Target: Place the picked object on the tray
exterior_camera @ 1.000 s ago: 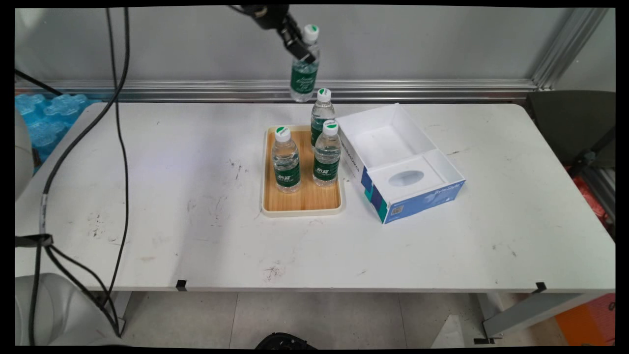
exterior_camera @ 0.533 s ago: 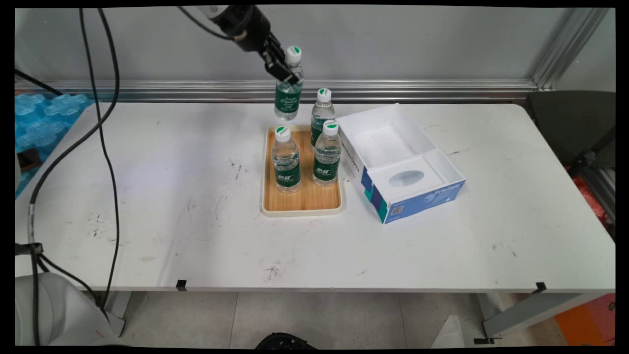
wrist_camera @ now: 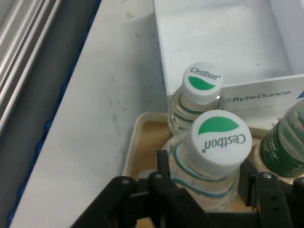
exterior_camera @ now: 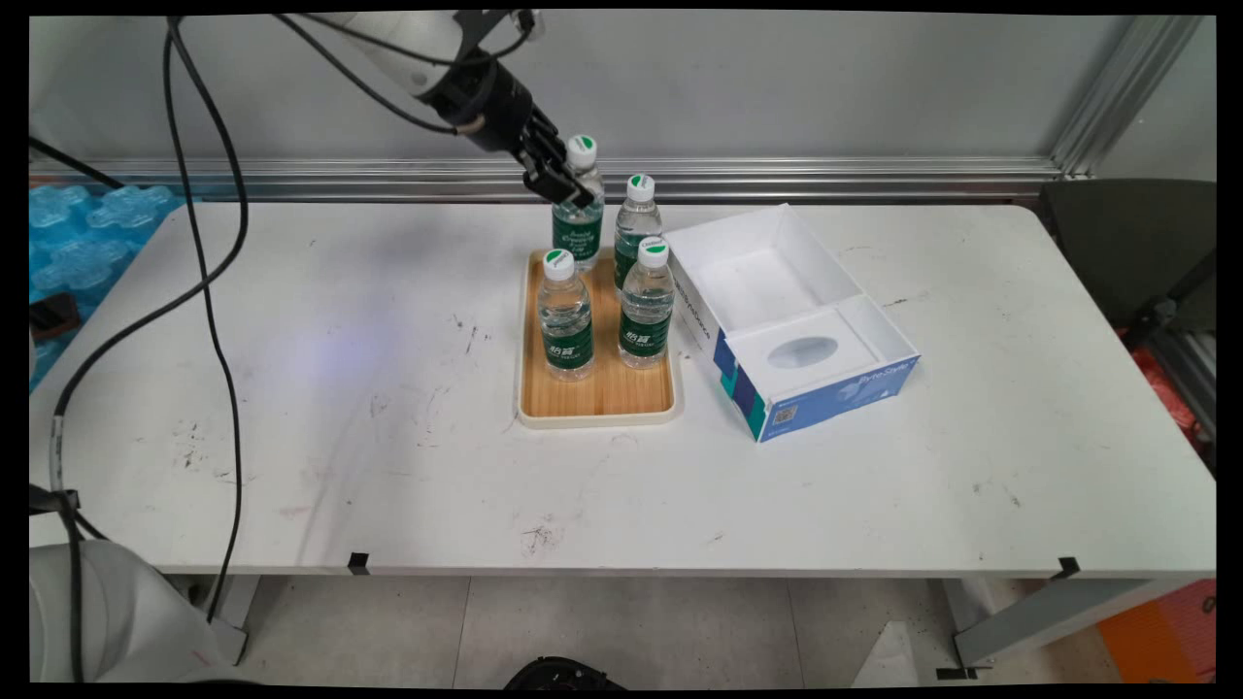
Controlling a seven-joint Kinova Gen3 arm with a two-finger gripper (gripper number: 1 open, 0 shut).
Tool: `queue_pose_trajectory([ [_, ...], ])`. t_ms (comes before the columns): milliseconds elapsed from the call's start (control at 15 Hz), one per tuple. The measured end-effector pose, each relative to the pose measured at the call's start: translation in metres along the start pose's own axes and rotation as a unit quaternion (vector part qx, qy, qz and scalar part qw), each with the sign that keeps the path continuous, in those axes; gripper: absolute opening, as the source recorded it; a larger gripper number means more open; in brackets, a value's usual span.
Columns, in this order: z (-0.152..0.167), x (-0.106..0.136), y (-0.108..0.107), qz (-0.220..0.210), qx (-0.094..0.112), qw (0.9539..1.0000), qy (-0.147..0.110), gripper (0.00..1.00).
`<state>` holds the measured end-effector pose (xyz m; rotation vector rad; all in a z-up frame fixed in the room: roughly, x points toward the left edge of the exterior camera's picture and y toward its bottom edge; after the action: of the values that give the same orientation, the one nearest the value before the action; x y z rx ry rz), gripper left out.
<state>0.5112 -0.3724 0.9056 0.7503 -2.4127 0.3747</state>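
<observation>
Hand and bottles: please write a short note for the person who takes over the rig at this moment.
Hand: shut on a water bottle, gripping it below the white cap, bottle upright.
Where: the held bottle is at the far left corner of the bamboo tray; whether its base touches the tray cannot be told.
Done: three other water bottles stand on the tray: near left, near right, far right.
Left: the hand has not let go.
Beside the tray, right: an open ByteDance box.

A scuffed white table [exterior_camera: 388,466] stands before a plain grey wall [exterior_camera: 825,87] edged with a metal rail [exterior_camera: 825,179]. Pale floor tiles [exterior_camera: 621,631] show beneath, and a dark chair [exterior_camera: 1131,252] sits at the right
</observation>
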Motion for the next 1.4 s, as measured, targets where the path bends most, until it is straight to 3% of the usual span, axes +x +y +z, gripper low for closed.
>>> queue_pose_trajectory([
  [667,0.027,-0.034,0.003,-0.017,-0.011,0.9996,0.020,0.00],
  [1400,0.042,-0.054,0.000,-0.026,-0.017,0.9992,0.024,0.00],
])
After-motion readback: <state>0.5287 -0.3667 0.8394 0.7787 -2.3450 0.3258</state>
